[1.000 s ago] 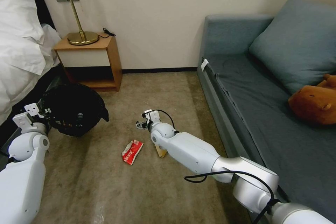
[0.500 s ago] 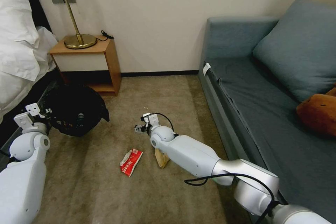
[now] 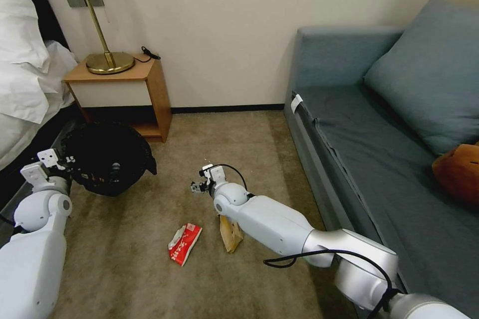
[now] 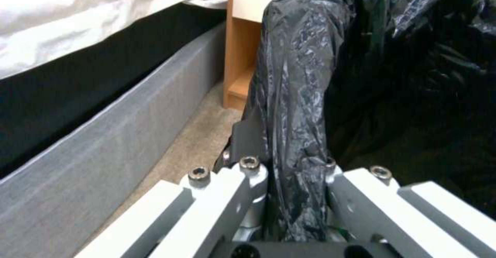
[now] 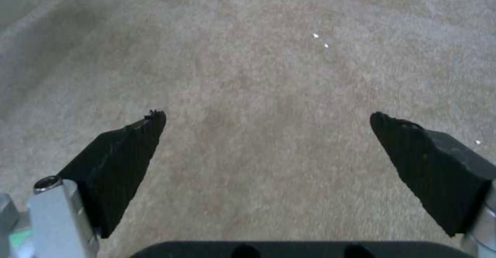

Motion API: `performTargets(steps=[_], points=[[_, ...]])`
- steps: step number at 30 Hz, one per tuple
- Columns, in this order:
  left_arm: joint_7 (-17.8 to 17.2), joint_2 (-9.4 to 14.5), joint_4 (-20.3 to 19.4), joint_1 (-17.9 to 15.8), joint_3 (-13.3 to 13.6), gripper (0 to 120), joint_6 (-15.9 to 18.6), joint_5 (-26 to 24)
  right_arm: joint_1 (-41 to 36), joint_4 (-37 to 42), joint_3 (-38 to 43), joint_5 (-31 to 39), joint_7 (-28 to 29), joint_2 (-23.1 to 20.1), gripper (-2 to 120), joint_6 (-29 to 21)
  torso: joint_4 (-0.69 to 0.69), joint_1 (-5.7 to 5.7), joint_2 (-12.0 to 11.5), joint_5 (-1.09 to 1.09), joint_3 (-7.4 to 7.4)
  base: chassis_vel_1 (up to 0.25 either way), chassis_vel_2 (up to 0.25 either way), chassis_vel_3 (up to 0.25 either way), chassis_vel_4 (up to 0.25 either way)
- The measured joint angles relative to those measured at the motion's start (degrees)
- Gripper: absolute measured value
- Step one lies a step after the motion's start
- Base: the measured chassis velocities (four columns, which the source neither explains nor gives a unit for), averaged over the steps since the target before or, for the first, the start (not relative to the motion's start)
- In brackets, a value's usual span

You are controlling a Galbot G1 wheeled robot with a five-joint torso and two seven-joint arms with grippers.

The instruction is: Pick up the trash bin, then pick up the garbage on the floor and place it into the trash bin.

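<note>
Left gripper [image 3: 62, 162]: clamped on the near rim of the trash bin, its fingers [image 4: 248, 172] pinching a fold of the black bag.
Trash bin [image 3: 107, 157]: at the left, beside the bed [image 3: 20, 84] and in front of the nightstand [image 3: 124, 92], bag draped over its rim.
Red-and-white packet [image 3: 183, 243]: flat on the carpet [image 3: 124, 269], just left of the tan wrapper, apart from both grippers.
Right gripper [image 3: 195, 188]: low over bare carpet beyond the two litter pieces, fingers [image 5: 119, 165] spread wide with nothing between them.
Tan wrapper [image 3: 230, 234]: on the carpet, partly under the right arm.
Sofa [image 3: 379, 139]: along the right side.
</note>
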Motion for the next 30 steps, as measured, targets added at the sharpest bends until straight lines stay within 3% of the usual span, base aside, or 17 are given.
performTargets(steps=[16, 25, 30], points=[[0.06, -0.76, -0.22, 0.1, 0.02, 3, 0.02, 0.6, -0.44, 0.7, -1.96, -1.34, -2.01, -1.44, 100, -1.39, -0.02, 0.0, -0.01, 0.01, 0.0, -0.059, 0.06, 0.06, -0.062], [-0.83, -1.33, -2.43, 0.16, 0.55, 3, 1.73, 0.81, 3.75, -0.43, -9.23, -3.6, -11.93, -1.43, 100, -2.77, -0.01, 0.0, -0.01, 0.0, 0.0, 0.0, 0.0, 0.0, 0.0], [-1.69, -1.75, -3.73, 0.11, 0.54, 3, 2.78, 0.79, 5.09, -0.46, -12.46, -4.03, -14.57, 0.2, 100, -2.98, 0.01, 0.0, -0.01, -0.01, 0.0, 0.0, 0.0, 0.0, 0.0]])
